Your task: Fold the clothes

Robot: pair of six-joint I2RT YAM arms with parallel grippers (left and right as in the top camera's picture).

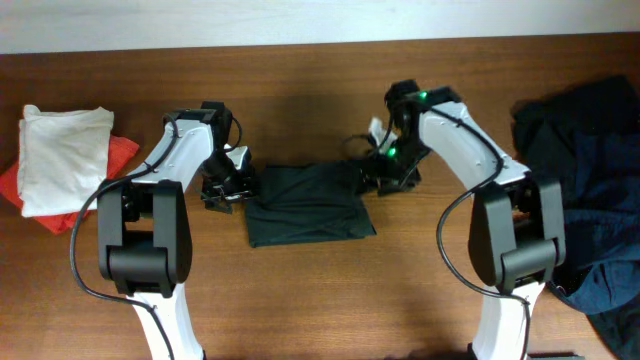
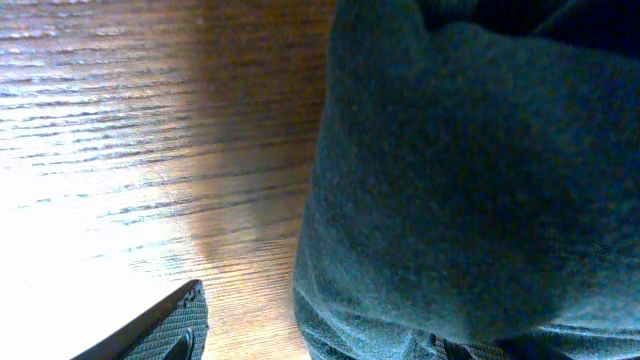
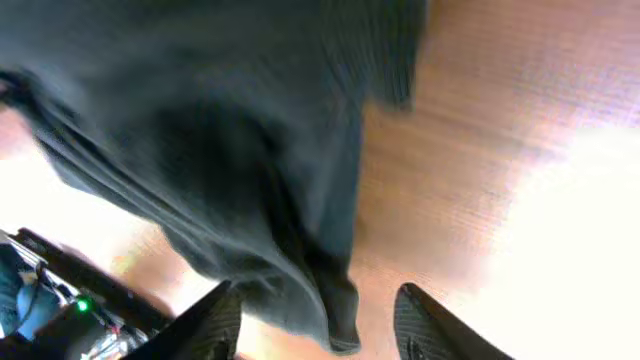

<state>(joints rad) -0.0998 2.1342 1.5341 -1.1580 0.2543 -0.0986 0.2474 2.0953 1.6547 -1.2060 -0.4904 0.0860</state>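
A dark, partly folded garment (image 1: 310,205) lies on the wooden table between both arms. My left gripper (image 1: 225,187) sits at its left edge. In the left wrist view the left gripper (image 2: 318,325) is open, and the fabric (image 2: 460,180) lies over one finger with bare table by the other. My right gripper (image 1: 385,175) is at the garment's upper right corner. In the right wrist view the right gripper (image 3: 316,292) is open, and a fold of the dark fabric (image 3: 230,150) hangs between its fingers, not pinched.
A folded white cloth (image 1: 62,155) lies on a red one (image 1: 118,152) at the far left. A heap of dark navy and black clothes (image 1: 585,190) fills the right edge. The table (image 1: 330,290) is bare wood in front.
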